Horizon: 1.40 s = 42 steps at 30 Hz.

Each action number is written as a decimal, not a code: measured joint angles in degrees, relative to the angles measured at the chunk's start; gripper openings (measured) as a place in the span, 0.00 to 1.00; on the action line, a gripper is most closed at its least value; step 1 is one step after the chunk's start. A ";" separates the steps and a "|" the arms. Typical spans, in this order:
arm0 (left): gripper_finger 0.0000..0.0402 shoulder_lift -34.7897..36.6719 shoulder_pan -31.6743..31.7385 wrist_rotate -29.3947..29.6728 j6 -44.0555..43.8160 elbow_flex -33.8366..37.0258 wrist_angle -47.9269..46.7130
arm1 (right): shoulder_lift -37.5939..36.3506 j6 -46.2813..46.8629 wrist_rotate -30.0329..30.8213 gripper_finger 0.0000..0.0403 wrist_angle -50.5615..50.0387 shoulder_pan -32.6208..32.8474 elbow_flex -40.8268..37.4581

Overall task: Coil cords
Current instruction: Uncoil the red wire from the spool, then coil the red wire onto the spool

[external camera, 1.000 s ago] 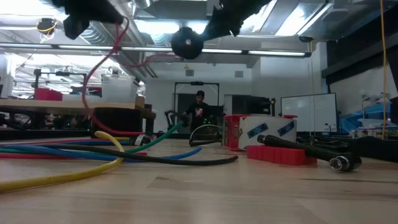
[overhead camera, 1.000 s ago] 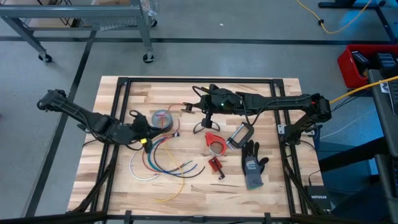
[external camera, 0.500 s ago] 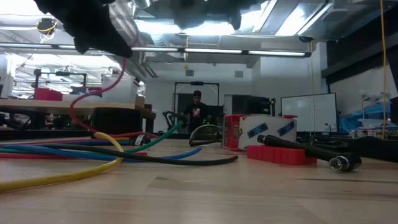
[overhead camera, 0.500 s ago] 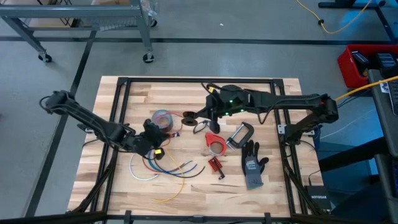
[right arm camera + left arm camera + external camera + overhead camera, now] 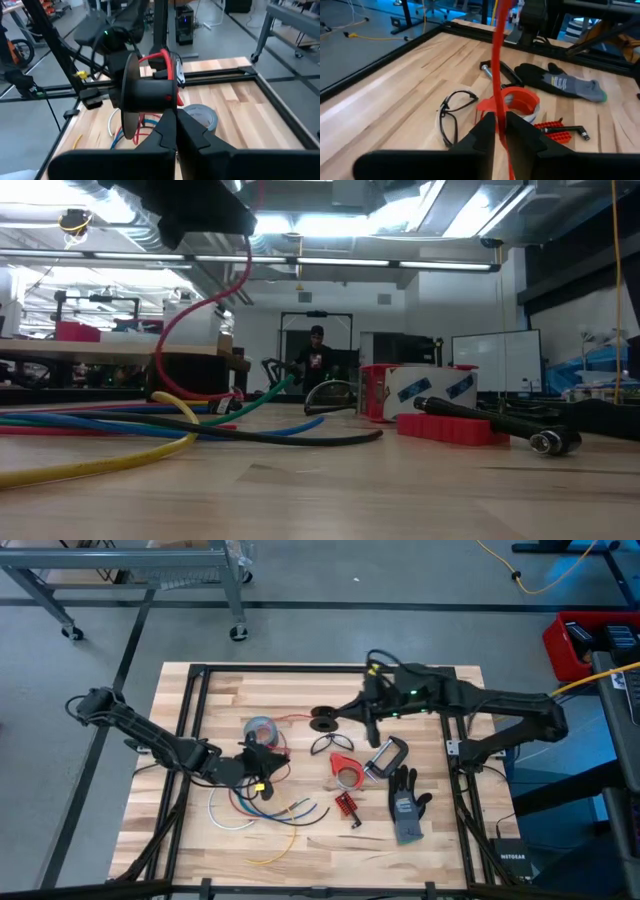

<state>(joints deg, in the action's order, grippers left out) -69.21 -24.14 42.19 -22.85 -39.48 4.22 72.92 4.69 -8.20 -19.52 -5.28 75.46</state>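
Red cord (image 5: 498, 75) ran slack from the left gripper (image 5: 262, 762) up and across the table toward the black spool (image 5: 145, 94) held by the right arm. Its long axis lay roughly along the table's width, rising from left to right. In the left wrist view the cord passed straight between the two fingers (image 5: 482, 132), which sat close on either side of it; pinching or just guiding, couldn't tell. In the low view the cord hung down from the gripper in an S-curve to the tabletop.

Right gripper (image 5: 372, 725) was closed on the spool, up over the far middle of the table. The red cord was only at one end of the spool's hub, spool axis roughly level.

Other cords (image 5: 262, 808) (white, blue, green, yellow, red) lay loose in curved loops on the table, just beside and nearer than the left gripper, most of the ends fanning toward the right.

Grey tape roll (image 5: 260, 729) sat just beyond the left gripper. Safety glasses (image 5: 331, 744), red tape dispenser (image 5: 345, 768), clamp (image 5: 386, 755) and glove (image 5: 405, 804) lay right of centre, well apart from the cords.
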 joint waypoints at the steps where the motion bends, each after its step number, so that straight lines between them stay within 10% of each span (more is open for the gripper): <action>1: 0.12 0.00 0.17 -0.02 0.61 0.00 -0.09 | -1.23 0.00 0.18 0.00 -1.03 0.00 0.00; 20: 0.27 0.02 0.35 0.01 1.88 0.00 -0.13 | -7.74 6.21 1.09 0.00 -17.22 0.00 -7.36; 42: 0.20 -4.46 6.64 -10.82 5.33 -0.02 17.10 | -7.00 2.13 -8.11 0.00 22.85 0.02 -32.87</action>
<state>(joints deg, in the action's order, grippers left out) -73.67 -17.50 31.38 -17.51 -39.51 21.32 65.92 6.82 -16.30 3.34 -5.26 42.59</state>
